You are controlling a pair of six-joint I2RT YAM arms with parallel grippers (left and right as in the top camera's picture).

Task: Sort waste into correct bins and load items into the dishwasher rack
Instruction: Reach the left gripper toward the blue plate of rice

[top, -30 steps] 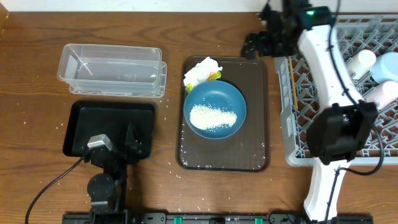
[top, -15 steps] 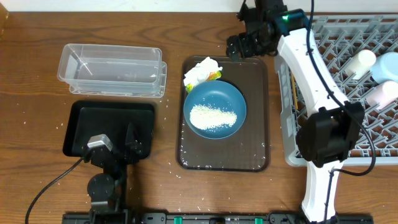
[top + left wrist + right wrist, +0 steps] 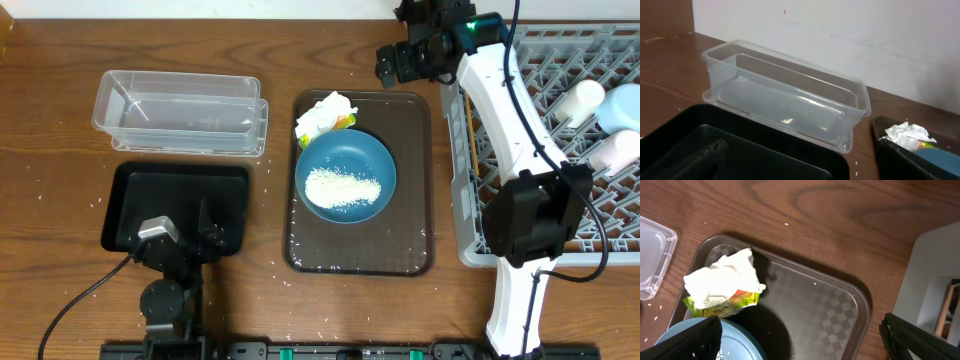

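The brown tray lies flat in the middle of the wooden table and serves as the reference for everything else. On it, toward its left half, sits the wide dark blue bowl with a heap of white rice inside. At the tray's far left corner, touching the bowl's rim, a crumpled white napkin rests on top of a yellow-green snack wrapper. The right gripper hovers over the tray's far edge, near its right corner. The right wrist view shows its two dark fingers spread wide with nothing between them, so it is released and empty. Left of the tray and toward the far side stands the clear tub; nothing is visible inside it. Left of the tray and nearer the front lies the black tray. The left gripper is held level, well above that tray's near part, jaws spread and grasping nothing. Just beside the brown tray's right edge sits the grey dishwasher rack, which runs out of view to the right. A white cup and a pink cup lie in it, well to the right of the brown tray. A thin wooden chopstick lies along the rack wall closest to the brown tray. Loose rice grains speckle the table along the tray's left and front edges.
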